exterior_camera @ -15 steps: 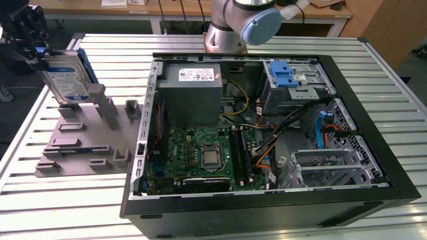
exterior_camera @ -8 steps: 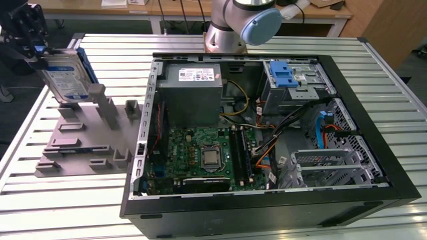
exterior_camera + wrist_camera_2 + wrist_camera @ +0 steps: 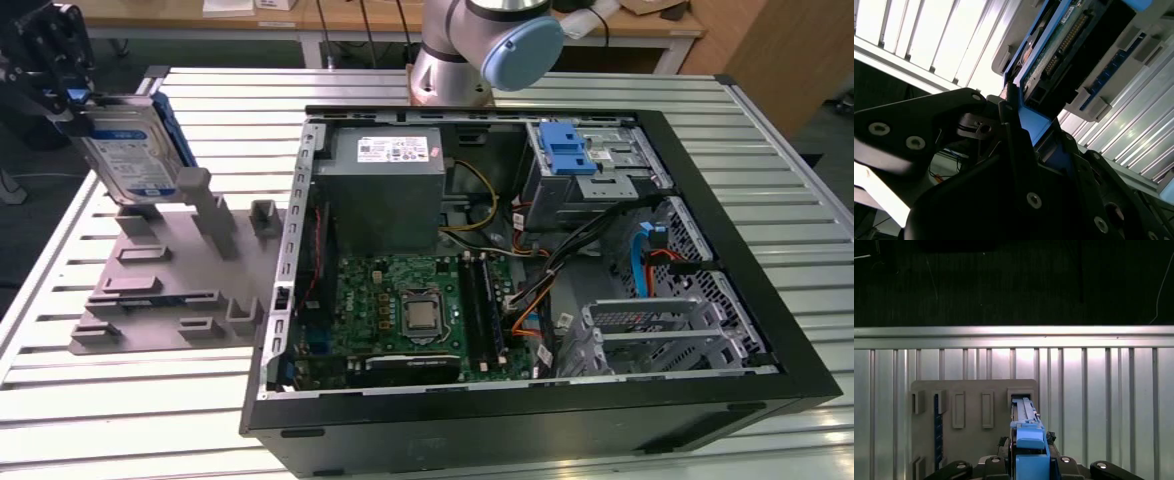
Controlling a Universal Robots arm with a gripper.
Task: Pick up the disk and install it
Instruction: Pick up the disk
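A slatted metal counter (image 3: 120, 400) carries an open black computer case (image 3: 534, 425), its grey power-supply box (image 3: 387, 190) beside the drive cage (image 3: 587, 165) with a blue latch. Loose cables (image 3: 514, 225) trail across the case floor near that cage. Outside the case, toward the exterior view's left, stands a grey slotted holder (image 3: 160, 290). The disk (image 3: 124, 150) stands upright at the holder's tall posts, well apart from the cage. The black pincer (image 3: 67, 95) is clamped on the disk's blue bracket (image 3: 1031, 122).
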